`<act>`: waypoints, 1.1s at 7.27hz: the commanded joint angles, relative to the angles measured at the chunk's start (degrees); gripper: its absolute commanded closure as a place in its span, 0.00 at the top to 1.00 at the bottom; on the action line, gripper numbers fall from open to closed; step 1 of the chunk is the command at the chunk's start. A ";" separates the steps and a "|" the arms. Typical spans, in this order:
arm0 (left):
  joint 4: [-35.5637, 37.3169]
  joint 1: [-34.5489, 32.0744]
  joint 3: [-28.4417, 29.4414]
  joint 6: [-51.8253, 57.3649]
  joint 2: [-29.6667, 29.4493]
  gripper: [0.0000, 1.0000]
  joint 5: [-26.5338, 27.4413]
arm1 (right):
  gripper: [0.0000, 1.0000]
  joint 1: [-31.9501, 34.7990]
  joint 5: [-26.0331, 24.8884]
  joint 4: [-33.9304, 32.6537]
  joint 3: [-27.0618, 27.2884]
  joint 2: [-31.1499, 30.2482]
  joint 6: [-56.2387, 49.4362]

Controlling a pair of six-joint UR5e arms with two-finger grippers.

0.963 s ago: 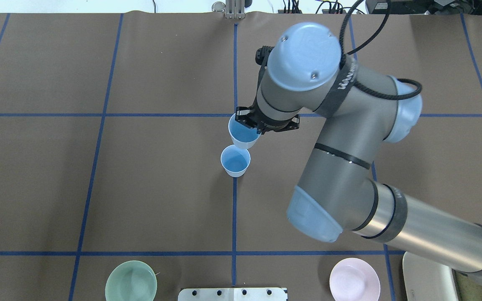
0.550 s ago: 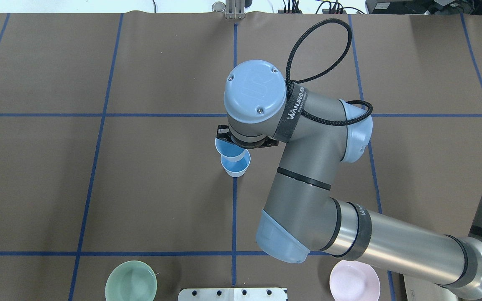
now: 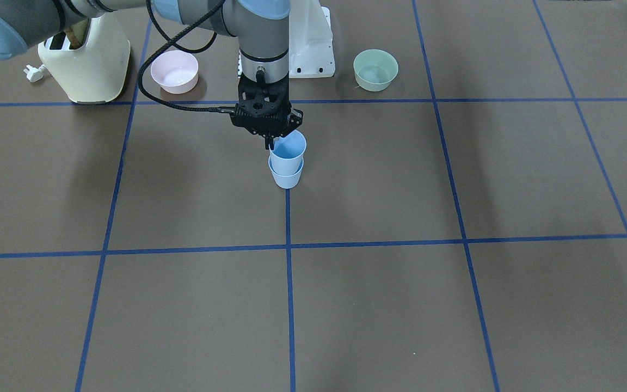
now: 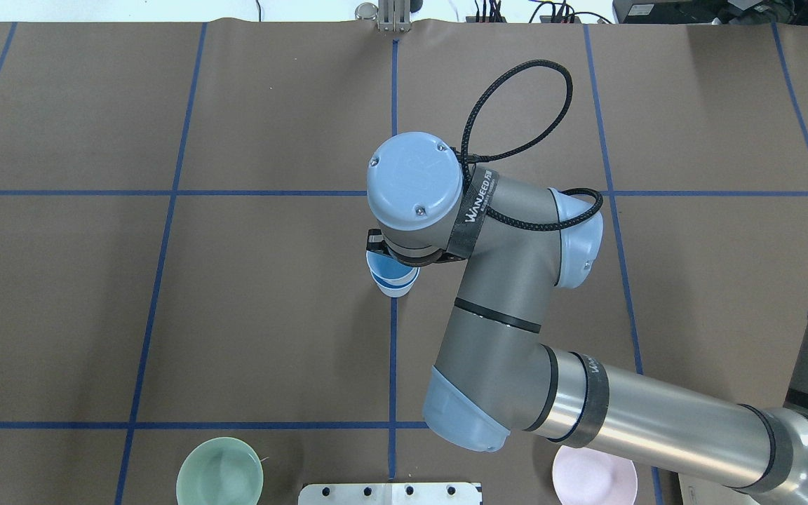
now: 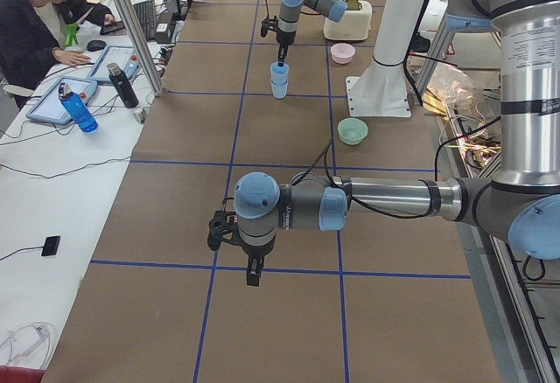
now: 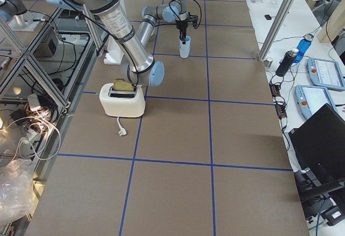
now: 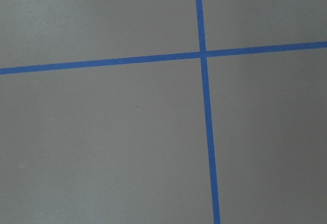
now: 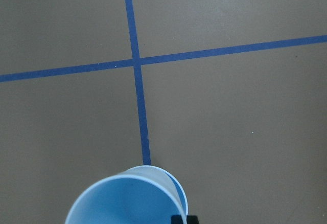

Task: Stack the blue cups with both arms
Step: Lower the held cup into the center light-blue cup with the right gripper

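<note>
Two pale-blue cups stand nested at the table's centre line. The upper cup (image 3: pixel 288 153) sits tilted inside the lower cup (image 3: pixel 286 179), which rests on the table. My right gripper (image 3: pixel 271 142) is shut on the upper cup's rim, one finger inside it. In the overhead view the wrist hides most of the gripper above the upper cup (image 4: pixel 384 267) and lower cup (image 4: pixel 397 288). The right wrist view shows the upper cup (image 8: pixel 127 203) and a fingertip (image 8: pixel 184 219). My left gripper (image 5: pixel 253 271) shows only in the exterior left view, far from the cups; I cannot tell if it is open.
A pink bowl (image 3: pixel 174 71) and a pale-green bowl (image 3: pixel 375 69) sit near the robot's white base (image 3: pixel 313 43). A cream toaster (image 3: pixel 86 60) stands beside the pink bowl. Blue tape lines grid the brown table. An operator sits at the side desk (image 5: pixel 35 33).
My right arm has carried its cup toward the robot, over the standing cup, and lowered it into that cup. The lower cup has not moved.
</note>
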 commanded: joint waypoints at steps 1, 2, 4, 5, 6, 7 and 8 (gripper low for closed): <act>-0.63 0.03 0.16 0.00 -0.01 0.98 0.00 | 0.00 -0.38 -0.58 0.12 -1.14 -0.19 -0.07; -0.63 0.03 0.16 -0.09 -0.01 0.99 0.00 | 0.30 -0.38 -0.58 0.21 -1.40 -0.28 0.02; -0.63 0.12 0.16 0.00 -0.01 0.99 0.00 | 0.86 -0.38 -3.38 0.29 -1.67 -0.10 0.02; -0.63 0.12 0.16 0.00 -0.01 0.99 0.00 | 1.00 0.40 -3.40 0.56 -1.49 0.07 -0.68; -0.63 0.12 0.16 -0.09 -0.01 0.99 0.00 | 1.00 2.67 -2.79 0.65 -1.23 0.25 -1.64; -0.46 0.20 0.16 -1.31 -0.01 0.98 0.00 | 1.00 5.83 -1.48 0.73 -1.14 0.42 -4.78; -0.37 0.29 0.07 -3.06 -0.01 0.99 0.00 | 1.00 11.34 3.76 0.82 -1.14 0.16 -9.69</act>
